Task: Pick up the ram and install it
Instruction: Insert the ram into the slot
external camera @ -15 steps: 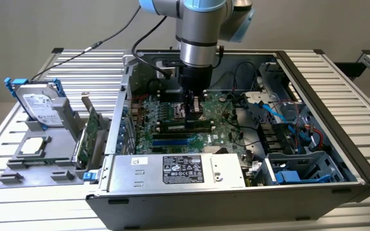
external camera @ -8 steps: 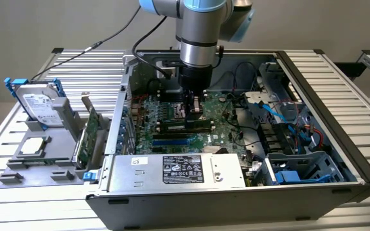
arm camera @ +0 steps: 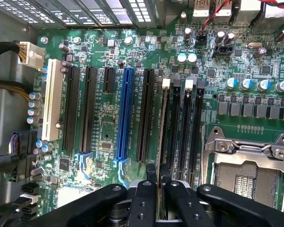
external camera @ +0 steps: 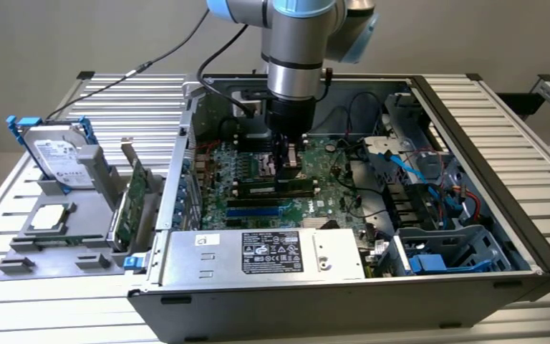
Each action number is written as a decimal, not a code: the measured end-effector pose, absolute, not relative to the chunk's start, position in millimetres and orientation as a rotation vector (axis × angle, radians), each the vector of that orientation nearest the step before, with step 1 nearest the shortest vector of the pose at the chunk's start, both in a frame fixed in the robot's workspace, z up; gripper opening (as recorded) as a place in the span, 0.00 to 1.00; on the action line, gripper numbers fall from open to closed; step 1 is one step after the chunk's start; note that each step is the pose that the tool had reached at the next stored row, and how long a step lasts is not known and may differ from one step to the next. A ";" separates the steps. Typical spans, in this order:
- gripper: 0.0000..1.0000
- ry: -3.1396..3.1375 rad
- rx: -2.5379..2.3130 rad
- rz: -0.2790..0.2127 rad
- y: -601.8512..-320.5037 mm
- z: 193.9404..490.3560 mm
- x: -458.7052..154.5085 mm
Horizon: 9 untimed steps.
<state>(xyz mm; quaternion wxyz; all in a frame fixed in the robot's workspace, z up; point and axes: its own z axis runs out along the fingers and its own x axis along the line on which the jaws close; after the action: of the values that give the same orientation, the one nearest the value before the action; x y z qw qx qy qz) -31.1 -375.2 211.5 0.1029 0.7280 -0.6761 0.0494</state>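
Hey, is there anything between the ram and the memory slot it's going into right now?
Nothing visible blocks it. The tool grips the ram edge-on, directly over the row of black memory slots on the motherboard, beside the open processor socket. The red and blue cables lie off toward the exterior view's right, clear of the slots.

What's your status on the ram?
Gripper shut on ram, down over motherboard. Ram edge-on at memory slots. Nothing seen in the way.
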 end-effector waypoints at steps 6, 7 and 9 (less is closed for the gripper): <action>0.22 -1.992 2.148 0.150 -375.0 211.3 -31.0; 0.22 -1.992 2.148 0.150 -374.9 211.3 -31.0; 0.22 -1.992 2.147 0.150 -375.0 212.0 -31.0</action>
<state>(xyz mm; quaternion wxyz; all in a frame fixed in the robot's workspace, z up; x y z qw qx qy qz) -31.0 -375.0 212.0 0.1042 0.7282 -0.6754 0.0510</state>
